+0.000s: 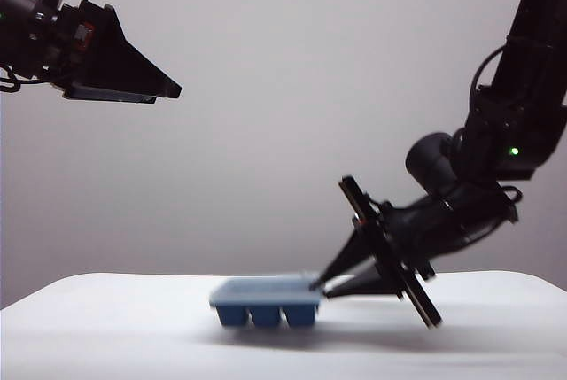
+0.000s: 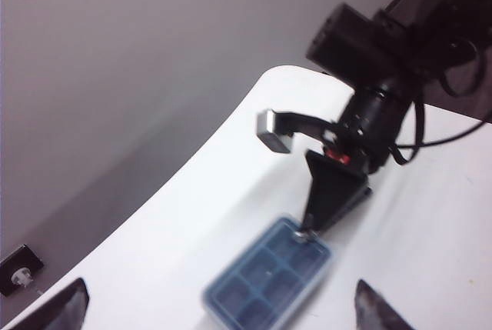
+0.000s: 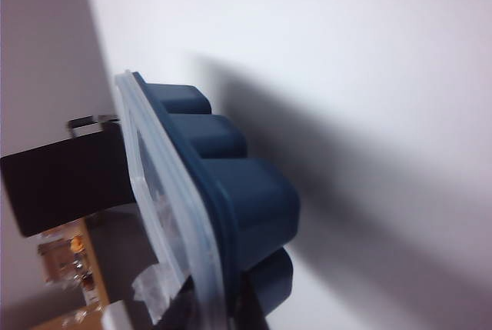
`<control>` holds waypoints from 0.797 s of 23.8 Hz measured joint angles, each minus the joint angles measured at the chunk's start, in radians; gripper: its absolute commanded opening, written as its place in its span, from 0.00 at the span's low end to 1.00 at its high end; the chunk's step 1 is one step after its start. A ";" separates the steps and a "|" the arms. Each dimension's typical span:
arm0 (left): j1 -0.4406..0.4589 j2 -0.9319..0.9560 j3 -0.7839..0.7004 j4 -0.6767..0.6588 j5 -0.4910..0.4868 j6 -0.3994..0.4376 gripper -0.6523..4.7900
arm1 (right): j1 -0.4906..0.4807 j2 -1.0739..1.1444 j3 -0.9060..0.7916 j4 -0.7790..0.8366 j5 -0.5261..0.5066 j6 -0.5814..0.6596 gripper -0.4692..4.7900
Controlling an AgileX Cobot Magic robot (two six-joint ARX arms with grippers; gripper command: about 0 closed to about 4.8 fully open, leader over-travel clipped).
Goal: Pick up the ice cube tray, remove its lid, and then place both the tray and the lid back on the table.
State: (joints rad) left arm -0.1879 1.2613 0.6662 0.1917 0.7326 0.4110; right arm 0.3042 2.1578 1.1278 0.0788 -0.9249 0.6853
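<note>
The dark blue ice cube tray (image 1: 266, 314) sits low at the middle of the white table (image 1: 106, 327), blurred, with the whitish lid (image 1: 266, 290) still on top of it. My right gripper (image 1: 319, 287) reaches down from the right and is shut on the tray's right end. In the right wrist view one finger lies over the lid (image 3: 165, 191) and the other under the rim of the tray (image 3: 246, 191). My left gripper (image 1: 166, 94) hangs high at the upper left, open and empty. In its own view the tray (image 2: 269, 276) lies far below, between its fingertips (image 2: 65, 307).
A plain grey wall stands behind the table. The table's rounded far edge (image 2: 254, 91) runs close past the right arm (image 2: 384, 99). A small black fitting (image 2: 17, 268) sits beyond the table's edge.
</note>
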 measured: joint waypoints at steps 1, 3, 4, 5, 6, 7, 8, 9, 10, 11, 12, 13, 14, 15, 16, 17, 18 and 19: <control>0.000 0.000 0.000 0.005 0.000 0.000 1.00 | 0.000 -0.001 0.019 -0.003 -0.015 0.000 0.08; 0.000 0.000 0.000 0.016 0.000 0.000 1.00 | -0.001 -0.005 0.049 -0.015 -0.035 0.001 0.08; 0.000 0.000 0.000 0.023 0.000 0.000 1.00 | -0.001 -0.009 0.066 -0.026 -0.048 0.002 0.08; 0.000 0.000 0.000 0.027 -0.003 0.000 1.00 | -0.001 -0.012 0.084 -0.042 -0.065 0.002 0.08; 0.000 0.000 0.000 0.032 -0.011 0.000 1.00 | -0.001 -0.015 0.099 -0.051 -0.079 0.002 0.08; 0.000 0.000 0.000 0.037 -0.019 0.000 1.00 | -0.001 -0.022 0.117 -0.062 -0.100 0.002 0.08; 0.000 0.000 0.000 0.039 -0.023 0.000 1.00 | -0.001 -0.029 0.130 -0.069 -0.116 0.002 0.08; 0.000 0.000 0.000 0.039 -0.026 0.000 1.00 | -0.001 -0.039 0.140 -0.074 -0.129 0.002 0.08; 0.000 0.000 0.000 0.039 -0.026 0.000 1.00 | -0.002 -0.053 0.149 -0.079 -0.145 0.002 0.08; 0.000 0.000 0.000 0.039 -0.026 0.000 1.00 | -0.001 -0.069 0.155 -0.083 -0.159 0.003 0.08; 0.000 0.000 0.000 0.039 -0.026 0.000 1.00 | -0.001 -0.080 0.160 -0.087 -0.173 0.003 0.08; 0.000 0.000 0.000 0.039 -0.026 0.000 1.00 | -0.002 -0.097 0.160 -0.087 -0.193 0.005 0.08; 0.000 0.000 0.000 0.039 -0.026 0.002 1.00 | -0.002 -0.111 0.160 -0.091 -0.211 0.007 0.08; 0.000 0.000 0.000 0.039 -0.027 0.010 1.00 | -0.002 -0.126 0.160 -0.095 -0.229 0.011 0.08; 0.000 0.000 0.000 0.038 -0.027 0.026 1.00 | -0.002 -0.144 0.160 -0.095 -0.252 0.016 0.08; 0.000 0.000 0.000 0.036 -0.027 0.047 1.00 | -0.002 -0.159 0.160 -0.096 -0.266 0.019 0.08; 0.000 0.000 0.000 0.031 -0.027 0.079 1.00 | -0.002 -0.190 0.160 -0.103 -0.280 0.021 0.08; 0.000 0.000 0.000 0.025 -0.027 0.105 1.00 | -0.002 -0.209 0.160 -0.110 -0.288 0.022 0.08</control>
State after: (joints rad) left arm -0.1879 1.2610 0.6662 0.2165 0.7055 0.5159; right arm 0.3027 1.9484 1.2881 -0.0315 -1.2133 0.7074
